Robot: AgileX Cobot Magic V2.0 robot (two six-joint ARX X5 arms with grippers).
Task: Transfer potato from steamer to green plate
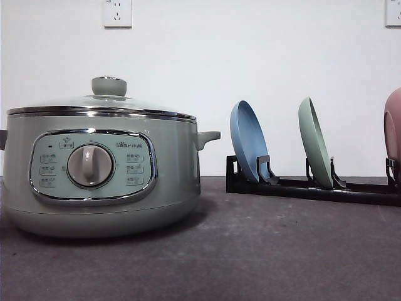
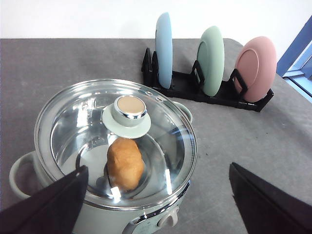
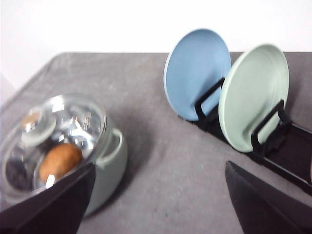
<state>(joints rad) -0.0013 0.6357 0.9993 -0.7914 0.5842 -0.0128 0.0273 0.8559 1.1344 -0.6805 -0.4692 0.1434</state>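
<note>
1. A plain white wall (image 1: 263, 56) runs behind the table, evenly lit with no strong shadows.
2. Two white sockets sit high on the wall: one socket (image 1: 117, 12) at 11 o'clock in the front view, a second socket (image 1: 393, 12) at 2 o'clock, cut by the edge.
3. The table (image 1: 250, 251) has a dark grey, matte, slightly mottled top.
4. In the left wrist view a blue window frame (image 2: 297, 46) shows at 3 o'clock, past the table's corner.
</note>
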